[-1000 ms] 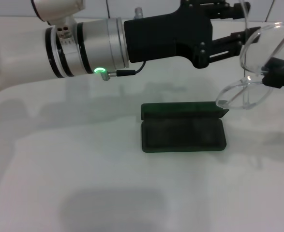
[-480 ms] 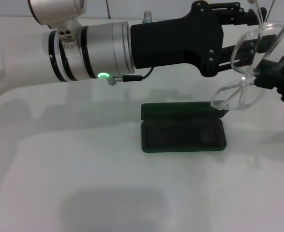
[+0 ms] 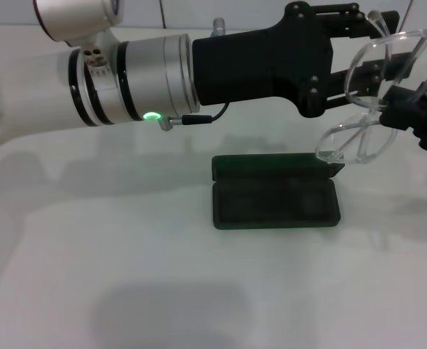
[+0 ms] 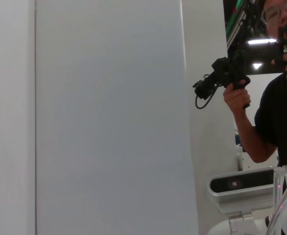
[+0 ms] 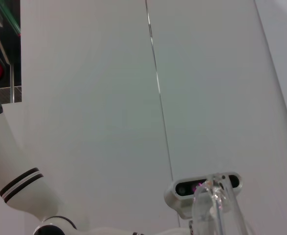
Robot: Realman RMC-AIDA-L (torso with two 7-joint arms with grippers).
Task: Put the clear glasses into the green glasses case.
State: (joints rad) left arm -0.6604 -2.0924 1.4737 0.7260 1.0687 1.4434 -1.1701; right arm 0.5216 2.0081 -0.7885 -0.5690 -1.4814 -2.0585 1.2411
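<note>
Above the open green glasses case [image 3: 275, 198], the right pincer holds the clear glasses [image 3: 373, 109].

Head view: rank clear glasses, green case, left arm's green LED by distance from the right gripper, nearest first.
From the right gripper:
1. clear glasses, held aloft at it, far right.
2. green glasses case, open on the table, centre.
3. green LED, on the left arm, farthest left.

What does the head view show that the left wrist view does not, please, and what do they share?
Only the head view shows the green glasses case lying open on the white table, with the left gripper and right gripper both at the clear glasses above its right end. Only the left wrist view shows a wall panel and a person holding a black handheld device. Both show part of the glasses.
</note>
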